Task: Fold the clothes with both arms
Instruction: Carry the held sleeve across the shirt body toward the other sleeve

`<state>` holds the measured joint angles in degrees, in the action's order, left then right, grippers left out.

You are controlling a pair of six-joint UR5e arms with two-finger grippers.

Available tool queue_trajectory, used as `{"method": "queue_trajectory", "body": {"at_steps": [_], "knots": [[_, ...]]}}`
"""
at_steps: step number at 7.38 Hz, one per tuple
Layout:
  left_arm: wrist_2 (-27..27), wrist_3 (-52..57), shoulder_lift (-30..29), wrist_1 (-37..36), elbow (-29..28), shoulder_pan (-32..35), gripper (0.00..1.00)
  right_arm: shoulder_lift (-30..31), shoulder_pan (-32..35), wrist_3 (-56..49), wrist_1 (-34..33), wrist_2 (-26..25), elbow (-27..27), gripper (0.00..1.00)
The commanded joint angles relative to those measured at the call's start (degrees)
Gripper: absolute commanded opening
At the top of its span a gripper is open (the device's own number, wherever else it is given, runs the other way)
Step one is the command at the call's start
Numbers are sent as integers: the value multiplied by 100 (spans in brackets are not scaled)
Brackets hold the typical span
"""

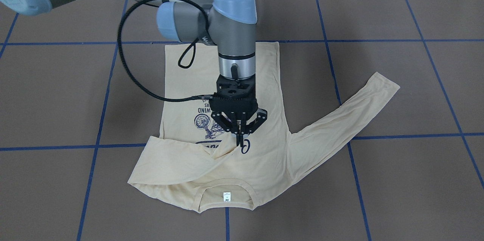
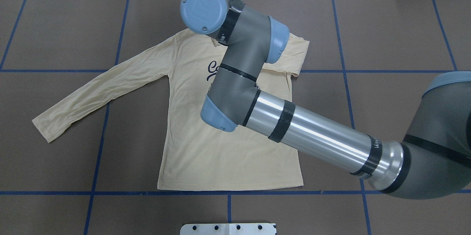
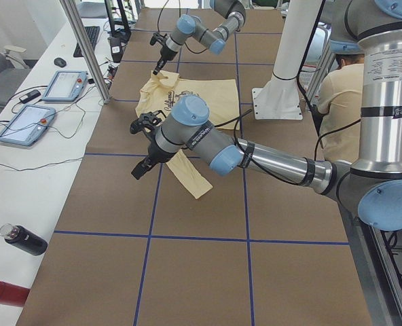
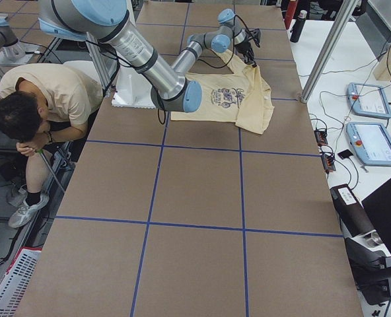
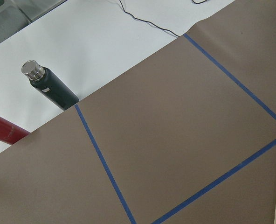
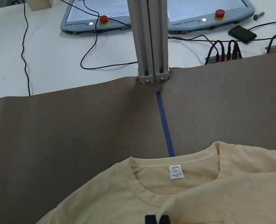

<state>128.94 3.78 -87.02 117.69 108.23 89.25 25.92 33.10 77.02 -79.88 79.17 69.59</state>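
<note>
We judge the fold to be at an early stage. The shirt [image 1: 269, 93] lies flat and print-up on the table [image 1: 397, 180], directly under the right gripper [image 1: 239, 141]. That gripper stands over the chest print with its fingers pressed together. They look to be pinching the cuff of the right sleeve [image 1: 174, 161], since the fabric peaks up to the tips. The sleeve is drawn across the chest below the collar [image 1: 227, 181], so we count the first sleeve fold as nearly done, with the sleeve still to be laid down and released.

The left sleeve [image 1: 340, 120] stretches well away from that gripper, fully spread on the table. The left gripper [image 3: 141, 166] hovers above the table close to that sleeve's end. Only the side view shows it, so we cannot tell how its fingers stand. What is left, in our view, is the second sleeve and the body folds.
</note>
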Motion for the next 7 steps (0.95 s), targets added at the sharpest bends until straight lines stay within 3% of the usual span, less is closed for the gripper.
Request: {"method": "queue_trajectory", "body": {"at_steps": [1, 2, 4, 6, 7], "knots": [[0, 0, 0, 0, -12, 4, 100, -927, -312, 417, -10, -183, -1223, 0], [-9, 0, 0, 9, -12, 4, 100, -1436, -400, 506, -10, -235, -1855, 0], [-9, 0, 0, 9, -12, 4, 100, -1686, -541, 674, 16, -446, -2238, 0], [0, 0, 0, 9, -3, 4, 100, -1994, -541, 1059, 25, -420, -2556, 93], [0, 0, -8, 9, -3, 4, 100, -2055, -533, 1087, 34, -359, -2556, 95]]}}
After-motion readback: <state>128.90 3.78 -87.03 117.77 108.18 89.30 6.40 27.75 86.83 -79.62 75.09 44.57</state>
